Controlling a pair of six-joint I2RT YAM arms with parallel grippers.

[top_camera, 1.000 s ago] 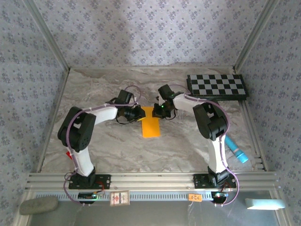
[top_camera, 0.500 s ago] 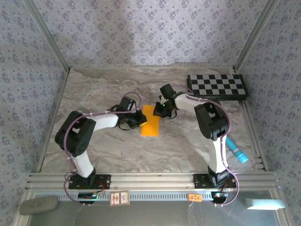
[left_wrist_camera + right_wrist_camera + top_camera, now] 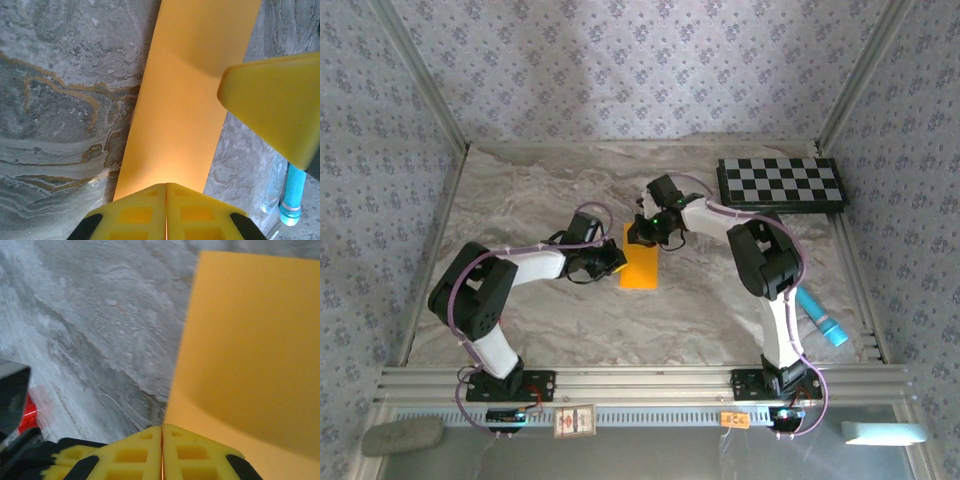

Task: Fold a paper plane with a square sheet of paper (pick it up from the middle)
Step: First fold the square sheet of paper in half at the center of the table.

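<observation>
Right at the tips of the left gripper [image 3: 166, 192], the square sheet of paper [image 3: 185, 100] is lying flat on the marbled table [image 3: 60, 100] (folded to a narrow strip) and running straight ahead of it. Left fingers are pressing together at the strip's near end; can't tell if paper is caught between them. Right gripper [image 3: 161, 437] is sitting pressed together too, with the sheet's left edge running to its tips and spreading ahead to its right. Blue tube [image 3: 292, 195] is lying well off to the left gripper's right.
</observation>
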